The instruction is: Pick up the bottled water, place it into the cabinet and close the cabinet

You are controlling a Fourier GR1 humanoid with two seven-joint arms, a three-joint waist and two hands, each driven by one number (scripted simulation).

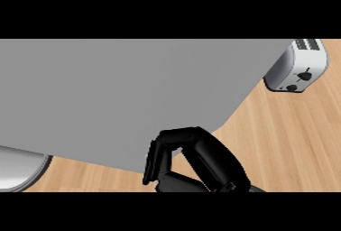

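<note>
Bottled water is not visible anywhere in the head view, so its place cannot be told. It may be hidden behind the grey panel.

Nearest, at the lower edge right of centre, one black hand [200, 158] is seen, taken as the right hand from where it comes in. Its fingers [158, 160] are bent and curled over in a hooked shape at the lower right edge of the cabinet door [120, 90]. Nothing is clasped in it. The thumb side is turned toward the lower edge, and a small gap is seen between it and the fingers.

At the lower left edge, a pale round rimmed object [20, 169] is cut off by the frame. It rests on the tabletop [286, 135] and its top is overlapped by the door. What it is cannot be told.

The tabletop is light wood, with planks running toward the far side. It is exposed at the right and in a strip along the bottom.

The cabinet door is shown as a plain flat grey panel. Most of the view's left and middle is filled by it, with its right edge slanting from upper right down to the hand. Whether it is fully closed cannot be judged.

Farthest, at the upper right, a silver toaster [297, 67] is set on the tabletop just beside the door's upper right corner. Dark knobs are seen on its near face.
</note>
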